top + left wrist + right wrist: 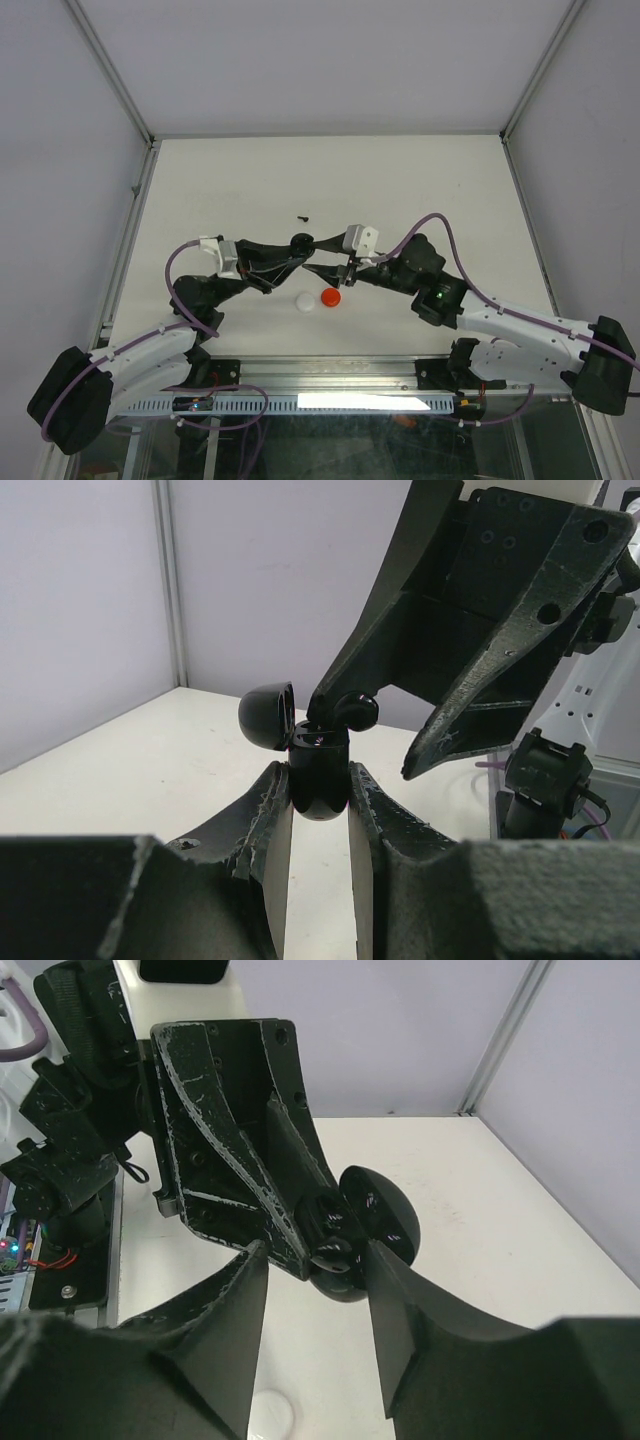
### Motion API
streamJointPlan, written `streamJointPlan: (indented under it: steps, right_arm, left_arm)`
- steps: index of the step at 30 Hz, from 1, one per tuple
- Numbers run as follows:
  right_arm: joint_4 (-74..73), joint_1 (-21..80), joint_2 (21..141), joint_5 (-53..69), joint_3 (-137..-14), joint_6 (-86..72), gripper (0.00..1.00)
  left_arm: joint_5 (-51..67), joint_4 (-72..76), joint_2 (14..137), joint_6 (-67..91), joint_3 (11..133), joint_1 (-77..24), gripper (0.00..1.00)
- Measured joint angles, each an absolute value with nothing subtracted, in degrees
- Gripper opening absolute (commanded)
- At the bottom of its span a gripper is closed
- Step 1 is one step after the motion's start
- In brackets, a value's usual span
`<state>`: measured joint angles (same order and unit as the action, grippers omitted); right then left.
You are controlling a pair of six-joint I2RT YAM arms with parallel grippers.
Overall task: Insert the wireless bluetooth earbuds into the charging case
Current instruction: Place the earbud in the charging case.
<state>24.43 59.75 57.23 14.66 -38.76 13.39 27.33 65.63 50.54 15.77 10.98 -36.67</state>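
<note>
1. My left gripper (318,792) was closed on the black charging case (320,765). Its two fingers pressed the rounded lower half of the case from either side, low in the centre of the left wrist view.
2. The case stood upright in that grip, raised off the white table (420,190). Its domed lid (268,715) was hinged open and leaned towards the left of the frame.
3. My right gripper (382,738) came down from the upper right of the left wrist view, with its jaws parted and nothing clamped between them. The tip of one finger (335,702) sat just over the open mouth of the case, and the other finger hung further right, clear of it.
4. A small rounded black earbud (360,712) lay at the mouth of the case, touching that nearer fingertip. I could not tell whether it was fully seated in its socket.
5. In the right wrist view my two right fingers framed the lower centre with a wide gap between them. Beyond the gap was the case, glossy and dark, with its lid open to the right.
6. From the overhead camera both grippers met at the centre of the frame, above the middle of the table.
7. Just below them in that view, a white round piece (305,302) and a red round piece (331,296) lay side by side on the table. They were close together, but I could not tell if they touched.
8. A tiny black item (303,216) lay alone on the table just above the grippers in the overhead view. It was too small for me to identify.
</note>
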Motion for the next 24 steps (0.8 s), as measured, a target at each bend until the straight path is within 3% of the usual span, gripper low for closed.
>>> streamJointPlan:
  steps: [14,24]
  right_arm:
    - [21.34,59.44,53.32,7.49,-38.76,8.19,0.79]
    - [24.21,59.44,55.7,5.1,-38.74,2.44,0.8]
  left_arm:
    - [26.06,65.89,49.39,15.16,10.31,-36.67,0.0]
    - [25.65,65.89,49.5,14.46,10.31,-36.67,0.0]
